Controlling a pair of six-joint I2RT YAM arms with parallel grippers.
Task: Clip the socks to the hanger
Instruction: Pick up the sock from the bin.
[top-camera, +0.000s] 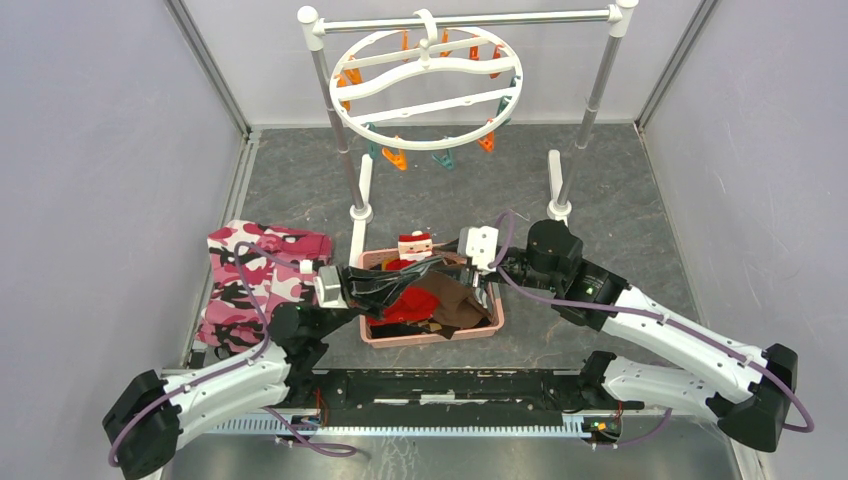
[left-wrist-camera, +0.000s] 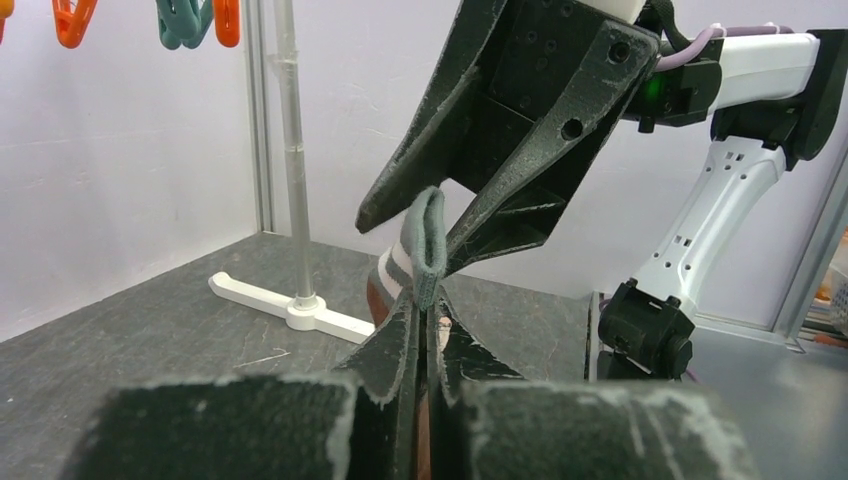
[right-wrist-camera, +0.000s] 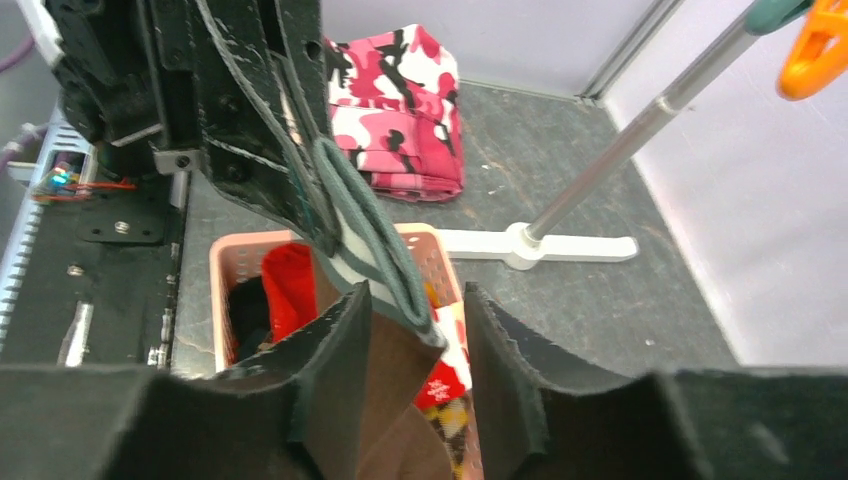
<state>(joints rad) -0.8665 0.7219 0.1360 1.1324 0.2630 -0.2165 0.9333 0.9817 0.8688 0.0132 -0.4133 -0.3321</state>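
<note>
Brown sock (left-wrist-camera: 428, 235) clamped in left pincer (left-wrist-camera: 425, 310), right pincer (right-wrist-camera: 415, 300) spread.

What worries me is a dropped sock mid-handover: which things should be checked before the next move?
1. Left claw shut on the sock at its striped cuff: ok.
2. Sock lying between the right claw fingers: ok.
3. Right claw closed on the sock: not ok, it is open.
4. Sock's lower end free of the basket: cannot tell.
5. Hanger hanging on its rack, clips in view empty: ok.
</note>
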